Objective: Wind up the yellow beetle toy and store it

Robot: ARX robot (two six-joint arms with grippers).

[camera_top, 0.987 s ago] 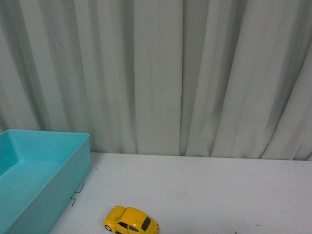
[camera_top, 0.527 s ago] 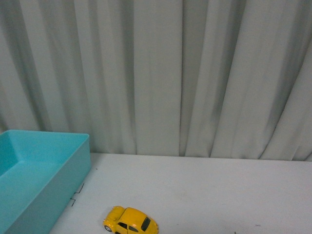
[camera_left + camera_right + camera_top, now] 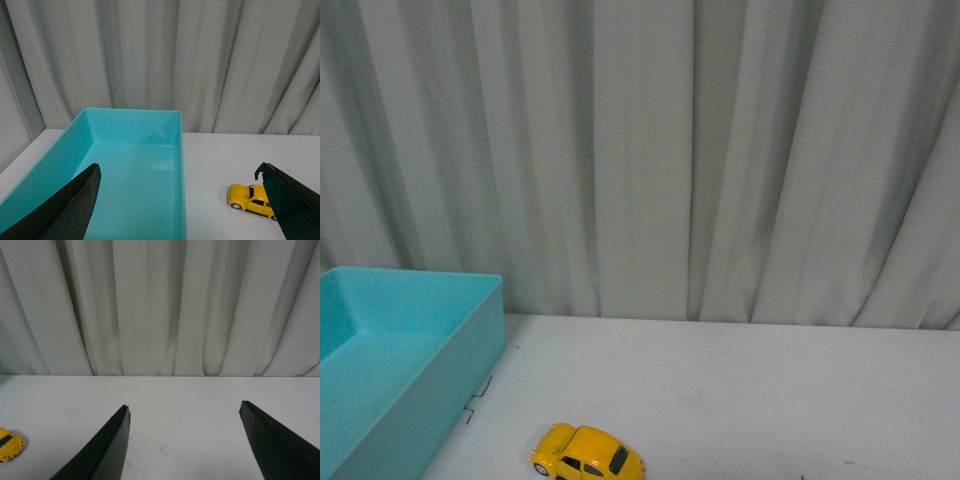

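Observation:
The yellow beetle toy (image 3: pixel 588 455) stands on the white table near the bottom edge of the front view, just right of the turquoise bin (image 3: pixel 440 390). No arm shows in that view. In the left wrist view my left gripper (image 3: pixel 179 170) is open above the bin (image 3: pixel 180 150), and the toy (image 3: pixel 250 199) sits beside the bin, partly behind one black finger (image 3: pixel 292 205). My right gripper (image 3: pixel 184 410) is open over bare table, with the toy (image 3: pixel 9 445) at the frame's edge.
A pleated grey curtain (image 3: pixel 720 150) hangs along the table's far edge. The bin has nothing in it. Small dark marks (image 3: pixel 478 398) lie on the table beside the bin's wall.

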